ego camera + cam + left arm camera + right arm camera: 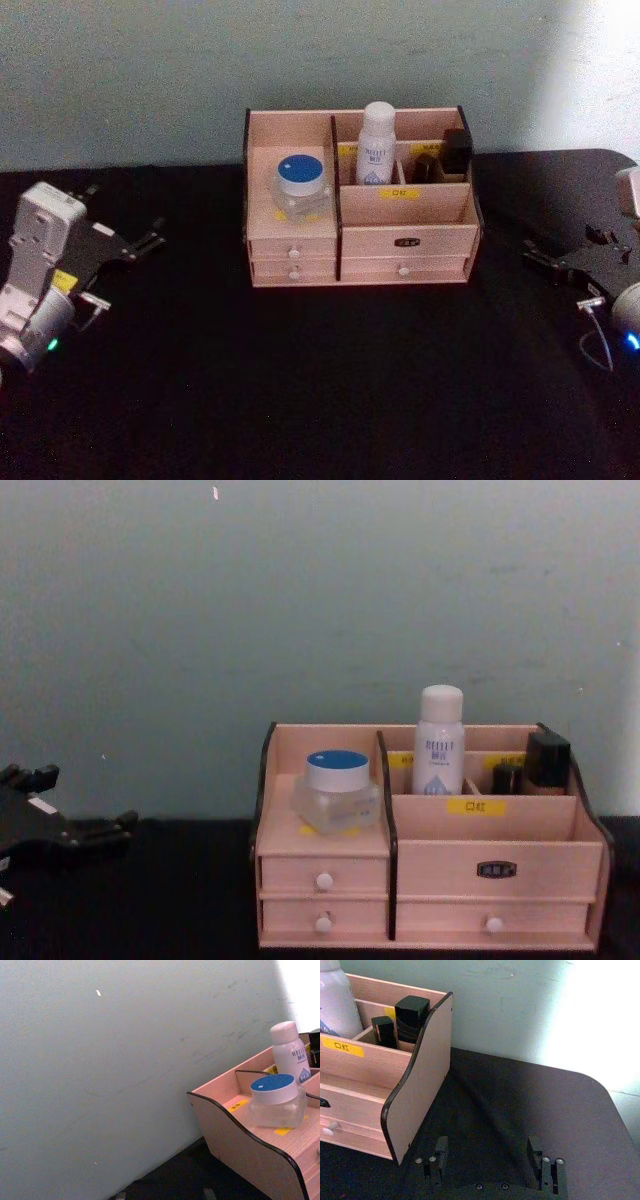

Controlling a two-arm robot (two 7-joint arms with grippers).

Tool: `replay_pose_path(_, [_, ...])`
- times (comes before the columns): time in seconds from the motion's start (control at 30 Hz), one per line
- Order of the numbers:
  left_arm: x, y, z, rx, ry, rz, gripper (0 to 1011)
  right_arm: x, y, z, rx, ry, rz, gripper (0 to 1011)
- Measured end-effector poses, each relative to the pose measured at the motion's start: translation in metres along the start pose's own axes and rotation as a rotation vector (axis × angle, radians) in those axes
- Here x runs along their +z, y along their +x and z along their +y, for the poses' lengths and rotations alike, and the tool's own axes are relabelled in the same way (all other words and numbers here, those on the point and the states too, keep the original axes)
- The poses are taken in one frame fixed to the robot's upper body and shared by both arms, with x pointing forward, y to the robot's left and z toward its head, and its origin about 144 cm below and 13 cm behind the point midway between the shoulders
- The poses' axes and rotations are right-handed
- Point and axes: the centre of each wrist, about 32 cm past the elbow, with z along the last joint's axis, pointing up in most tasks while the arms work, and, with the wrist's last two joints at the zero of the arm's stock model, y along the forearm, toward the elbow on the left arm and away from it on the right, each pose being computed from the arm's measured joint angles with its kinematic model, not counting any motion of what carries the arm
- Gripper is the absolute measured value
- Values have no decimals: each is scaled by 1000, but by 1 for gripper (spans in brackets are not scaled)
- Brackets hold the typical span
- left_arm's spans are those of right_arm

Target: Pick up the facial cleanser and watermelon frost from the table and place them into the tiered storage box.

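Since both of the task's things already stand inside the tiered storage box (360, 235), the placing itself looks finished, and what is in hand reads as the close of the job. In the head view the box sits at centre frame on the black surface (300, 400). The watermelon frost (300, 185), with its round blue lid, rests upright on the low platform in the box's left section, above the two small drawers; the chest view shows it there too, touching the wood and clear of the dark divider. The facial cleanser (377, 143) stands upright in a rear compartment just right of that divider, its white cap rising above the back wall. Further right in the box are small black bottles (445, 155), apart from the cleanser. The left pincer (128, 247) lies at the left edge of the head view, well apart from the box and holding nothing, its fingers apparently parted, though the gap between them is hard to read. The right pincer (550, 262) sits at the right edge of that view, also well away; the right wrist view shows its two fingers spread wide over bare surface with nothing between them. By my judgement the next move calls for no further grasp: only a check that bottle and jar stand steady, and that the arms keep clear of the box.
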Motion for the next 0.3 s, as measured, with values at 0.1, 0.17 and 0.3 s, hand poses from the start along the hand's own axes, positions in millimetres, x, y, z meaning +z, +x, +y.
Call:
replay_pose_path(0.1, [0,0,0,0,0,0,1001,0,0,0,0,0,0,1002])
replay_pose_path(0.17, [0,0,0,0,0,0,1001,0,0,0,0,0,0,1003])
replay_pose_path(0.3, [0,0,0,0,0,0,1001,0,0,0,0,0,0,1002])
